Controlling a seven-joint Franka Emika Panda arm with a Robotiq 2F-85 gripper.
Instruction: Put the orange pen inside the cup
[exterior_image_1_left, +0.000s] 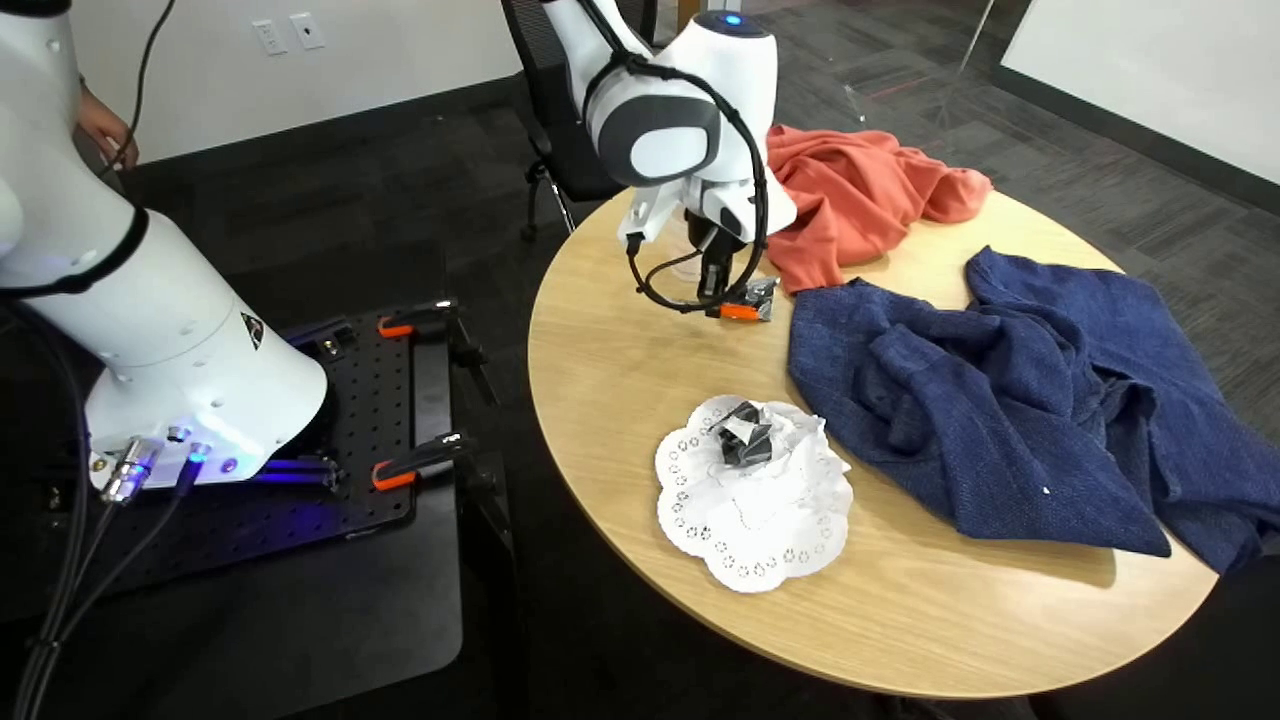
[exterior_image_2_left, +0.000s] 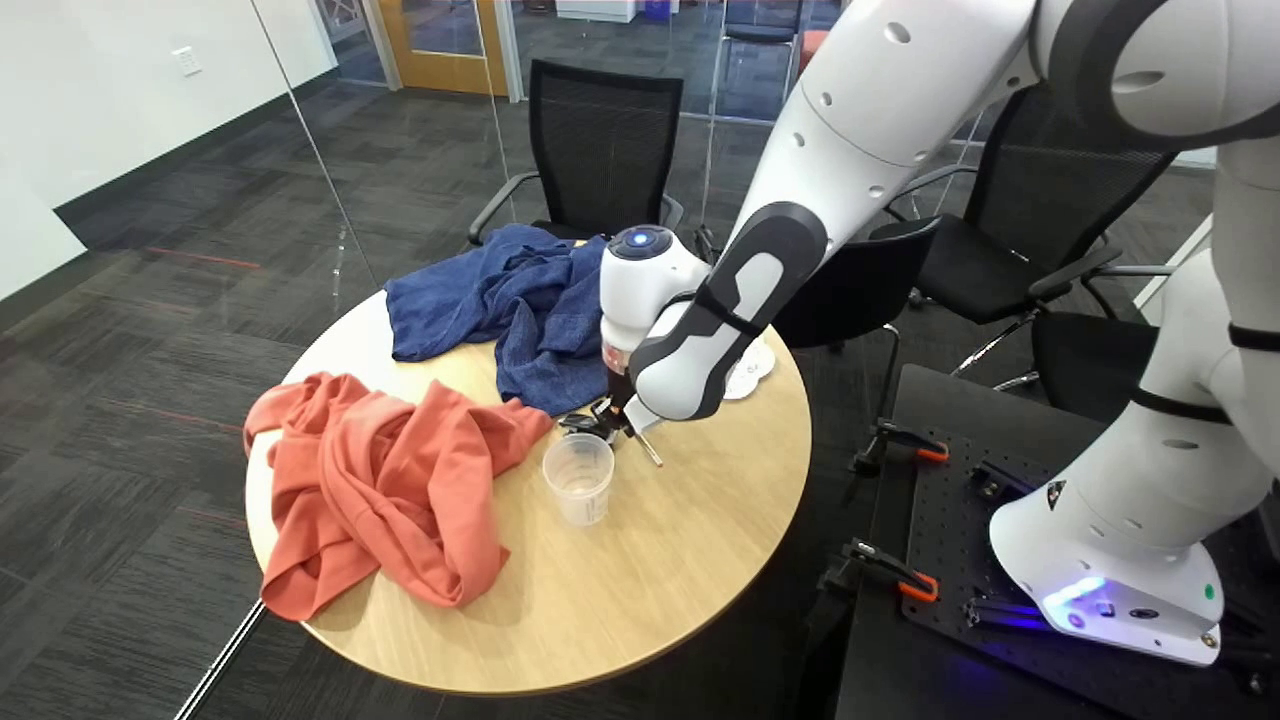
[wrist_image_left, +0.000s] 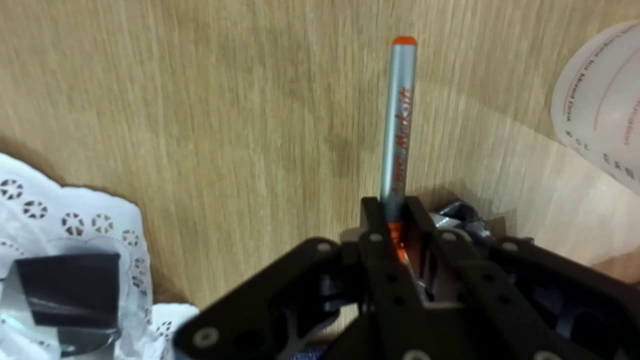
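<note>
orange pen (wrist_image_left: 399, 115), silvery cylinder in the grip of the tool (wrist_image_left: 394, 206), near the tapered translucent cup (wrist_image_left: 602, 107)

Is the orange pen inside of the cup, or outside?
Outside: in the wrist view, the orange pen sits in the gripper, apart from the cup, the table showing between.

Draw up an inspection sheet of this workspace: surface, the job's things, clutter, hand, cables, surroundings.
Surface: round wooden table.
Job's things: orange pen, silver-barrelled, whether touching the table cannot be told; translucent cup, upright, pen outside it.
Clutter: blue cloth overhanging the edge; red cloth; shiny wrapper near the pen; paper doily with a dark object on it.
Hand: closed on the pen.
Cables: black cable hanging in a loop beside the hand.
Surroundings: chairs; a person partly seen at an exterior view's edge.
</note>
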